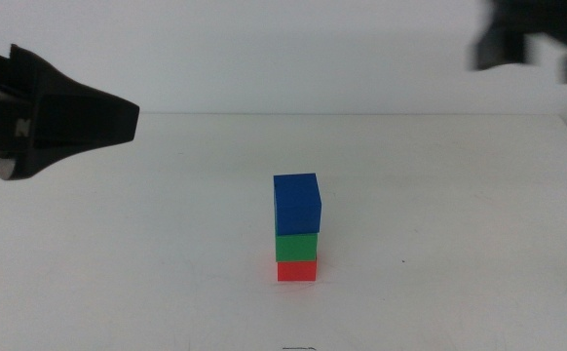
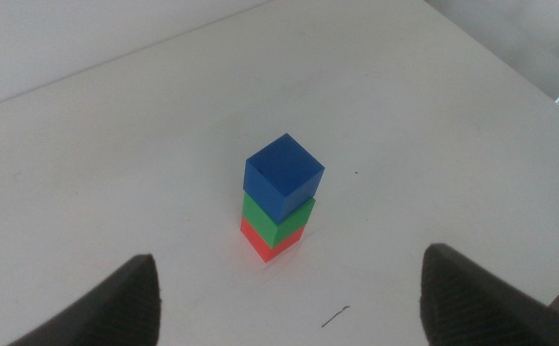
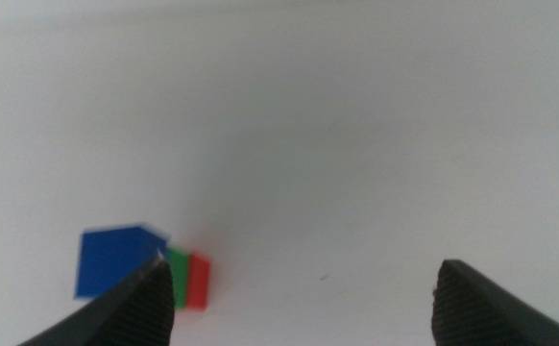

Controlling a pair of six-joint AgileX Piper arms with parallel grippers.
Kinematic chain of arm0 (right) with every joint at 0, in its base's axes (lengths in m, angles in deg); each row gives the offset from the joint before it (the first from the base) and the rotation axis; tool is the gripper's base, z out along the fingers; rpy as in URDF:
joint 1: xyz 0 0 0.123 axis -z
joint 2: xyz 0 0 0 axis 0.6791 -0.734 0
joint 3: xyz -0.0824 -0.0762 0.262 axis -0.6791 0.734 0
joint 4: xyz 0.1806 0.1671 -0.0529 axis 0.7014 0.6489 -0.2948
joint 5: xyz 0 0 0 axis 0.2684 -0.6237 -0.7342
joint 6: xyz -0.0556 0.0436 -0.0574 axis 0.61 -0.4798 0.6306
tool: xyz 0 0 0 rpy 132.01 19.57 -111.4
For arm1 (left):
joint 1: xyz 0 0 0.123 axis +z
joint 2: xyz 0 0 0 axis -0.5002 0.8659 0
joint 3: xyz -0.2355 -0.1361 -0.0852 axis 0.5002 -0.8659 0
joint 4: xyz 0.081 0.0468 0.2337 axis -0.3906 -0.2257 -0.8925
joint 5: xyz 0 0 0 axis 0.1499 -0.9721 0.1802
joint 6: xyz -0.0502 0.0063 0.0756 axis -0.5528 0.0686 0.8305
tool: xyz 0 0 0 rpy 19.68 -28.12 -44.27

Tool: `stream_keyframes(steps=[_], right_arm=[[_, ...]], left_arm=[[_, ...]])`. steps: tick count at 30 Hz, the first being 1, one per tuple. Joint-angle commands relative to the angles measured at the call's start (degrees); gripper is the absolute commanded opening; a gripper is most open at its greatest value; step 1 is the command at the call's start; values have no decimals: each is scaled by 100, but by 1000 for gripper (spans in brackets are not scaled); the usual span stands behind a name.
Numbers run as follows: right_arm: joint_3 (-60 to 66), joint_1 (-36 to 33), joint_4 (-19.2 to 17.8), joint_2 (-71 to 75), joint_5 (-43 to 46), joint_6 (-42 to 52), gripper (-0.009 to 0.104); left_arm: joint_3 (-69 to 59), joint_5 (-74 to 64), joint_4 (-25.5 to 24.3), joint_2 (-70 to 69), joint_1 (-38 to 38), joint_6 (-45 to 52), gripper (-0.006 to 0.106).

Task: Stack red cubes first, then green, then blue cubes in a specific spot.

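Stack stands at table (image 1: 167, 244) centre: red cube (image 1: 297, 270) bottom, green cube (image 1: 297, 246) middle, blue cube (image 1: 297, 203) top. Left gripper (image 2: 289, 288) at 9 o'clock, jaws spread, empty. Right gripper (image 3: 303, 293) at 2 o'clock, blurred, jaws spread.

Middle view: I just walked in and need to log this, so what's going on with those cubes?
The stack stands finished on the white table: the red cube at the bottom, the green cube on it, the blue cube on top. Nothing is being handled. The left end effector is open and empty, raised at the table's left side, away from the stack. The right end effector is also open and empty, up at the far right, apart from the cubes.
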Motion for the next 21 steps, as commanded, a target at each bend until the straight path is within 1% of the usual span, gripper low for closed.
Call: stream_keyframes(steps=[1, 3, 6, 9, 12, 16, 18, 19, 21], right_arm=[[381, 330, -208, 783, 572, 87, 83], [830, 689, -183, 1266, 651, 283, 83], [1386, 1310, -74, 1871, 822, 928, 83], [1889, 1950, 143, 2423, 1407, 1678, 83], [2326, 2513, 573, 2878, 1819, 2597, 83], [2697, 3080, 1484, 3232, 2276, 3584, 83], [2818, 3180, 1816, 3363, 2530, 3894, 83], [2846, 3177, 1923, 3416, 2633, 4020, 83], [2851, 3177, 1940, 3450, 2740, 4108, 83]], left_arm=[[139, 310, 243, -16, 0, 0, 91], [139, 310, 243, -16, 0, 0, 91], [139, 310, 243, -16, 0, 0, 91], [139, 310, 243, -16, 0, 0, 91], [139, 310, 243, -16, 0, 0, 91], [139, 310, 243, -16, 0, 0, 91], [139, 310, 243, -16, 0, 0, 91], [139, 310, 243, -16, 0, 0, 91], [139, 310, 243, -16, 0, 0, 91]])
